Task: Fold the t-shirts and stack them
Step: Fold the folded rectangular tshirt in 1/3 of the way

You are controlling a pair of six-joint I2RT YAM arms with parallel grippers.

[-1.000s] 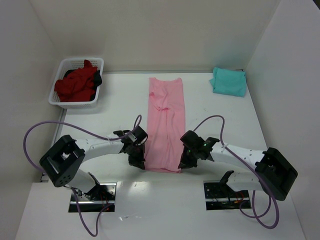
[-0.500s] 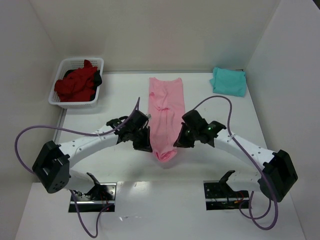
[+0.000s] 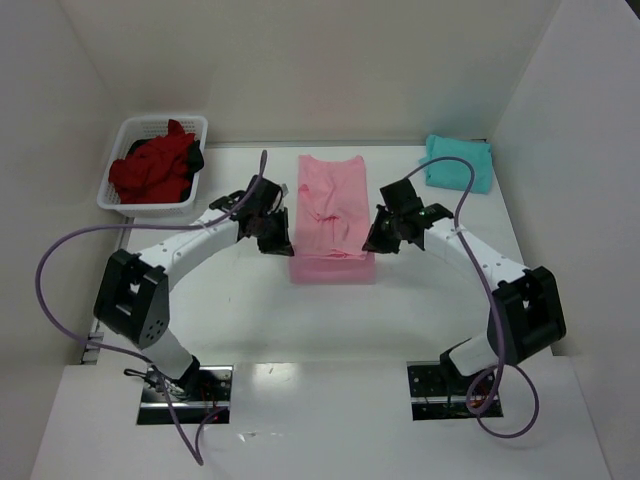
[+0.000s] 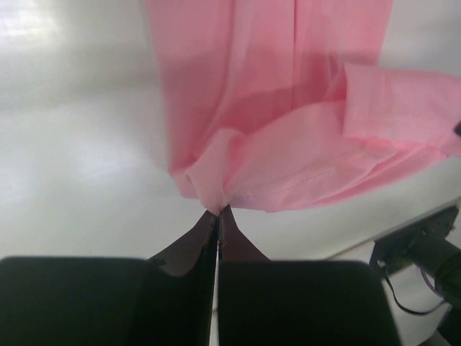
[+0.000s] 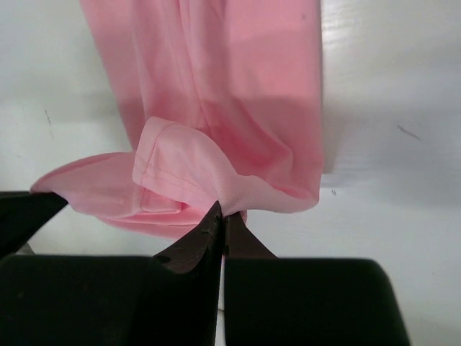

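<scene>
A light pink t-shirt (image 3: 332, 205) lies lengthwise in the middle of the table, its near half lifted and carried back over its far half. My left gripper (image 3: 282, 240) is shut on the shirt's hem corner at its left edge; the pinched cloth shows in the left wrist view (image 4: 216, 202). My right gripper (image 3: 375, 240) is shut on the hem corner at the right edge, seen in the right wrist view (image 5: 223, 205). A folded teal t-shirt (image 3: 458, 163) lies at the back right. Dark red t-shirts (image 3: 152, 170) are heaped in the basket.
A white lattice basket (image 3: 130, 200) stands at the back left of the table. White walls close the table on the left, back and right. Purple cables loop from both arms.
Both grippers have carried the pink shirt's near hem from the front of the table back towards the far end, doubling the shirt over itself.
</scene>
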